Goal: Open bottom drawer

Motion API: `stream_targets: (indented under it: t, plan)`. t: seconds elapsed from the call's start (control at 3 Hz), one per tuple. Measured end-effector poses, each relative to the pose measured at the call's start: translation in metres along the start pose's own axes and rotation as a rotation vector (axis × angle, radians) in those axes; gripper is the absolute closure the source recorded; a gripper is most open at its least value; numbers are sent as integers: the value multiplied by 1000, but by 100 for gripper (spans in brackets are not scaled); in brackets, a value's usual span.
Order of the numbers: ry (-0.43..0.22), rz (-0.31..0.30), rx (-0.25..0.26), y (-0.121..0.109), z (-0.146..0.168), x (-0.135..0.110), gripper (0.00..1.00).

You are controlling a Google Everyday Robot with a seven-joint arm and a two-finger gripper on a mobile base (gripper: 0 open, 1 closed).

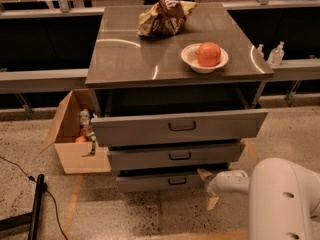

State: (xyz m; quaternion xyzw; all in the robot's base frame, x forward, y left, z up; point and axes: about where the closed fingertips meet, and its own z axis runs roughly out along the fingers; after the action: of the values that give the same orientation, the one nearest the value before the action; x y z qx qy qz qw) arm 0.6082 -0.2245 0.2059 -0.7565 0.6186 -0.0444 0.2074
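Note:
The bottom drawer [150, 182] is the lowest grey front of the cabinet, with a small dark bar handle [177, 181] at its centre. It stands out a little, less far than the two drawers above it. My gripper [208, 189] is low at the right end of that drawer front, right of the handle. Its two tan fingers [204, 174] are spread apart and hold nothing. My white arm [280, 199] fills the lower right corner.
The top drawer [180, 126] and the middle drawer [172, 155] are also pulled out. On the cabinet top [130, 54] are a bowl with a red fruit [205, 57] and a crumpled bag [163, 17]. An open cardboard box [75, 134] stands at the left, and a dark pole [36, 209] lies on the floor.

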Motion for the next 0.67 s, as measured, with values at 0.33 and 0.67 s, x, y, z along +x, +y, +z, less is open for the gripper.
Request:
stream_targets:
  t: [0.33,0.67]
  plan:
    - [3,-3,17,-12,6,3,0]
    - [7,-1,10,-24,18,7,0]
